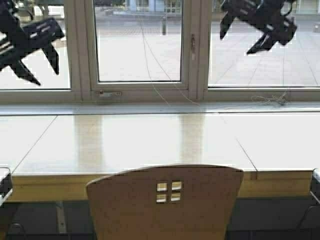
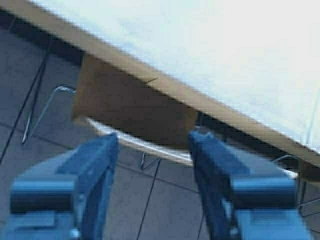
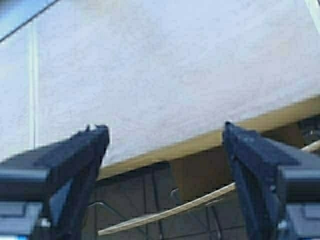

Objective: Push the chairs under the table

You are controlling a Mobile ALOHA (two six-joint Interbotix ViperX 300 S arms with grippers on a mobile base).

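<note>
One tan plywood chair (image 1: 165,205) with four small square cut-outs stands at the bottom centre, its back close to the table's light wood front edge. The long table (image 1: 135,142) with a pale glossy top runs across the view under the window. My left gripper (image 1: 44,74) is raised at the upper left, open and empty. My right gripper (image 1: 236,44) is raised at the upper right, open and empty. The left wrist view shows the open left gripper (image 2: 152,145) above the chair back (image 2: 135,107) and table (image 2: 210,45). The right wrist view shows the open right gripper (image 3: 165,132), the table (image 3: 150,75) and the chair's top edge (image 3: 175,212).
A window with a grey frame (image 1: 140,92) and sill stands behind the table, with thin cords (image 1: 270,100) lying on the sill. Dark tiled floor (image 2: 165,200) shows below the table. Dark objects sit at the lower left edge (image 1: 4,182) and lower right edge (image 1: 316,185).
</note>
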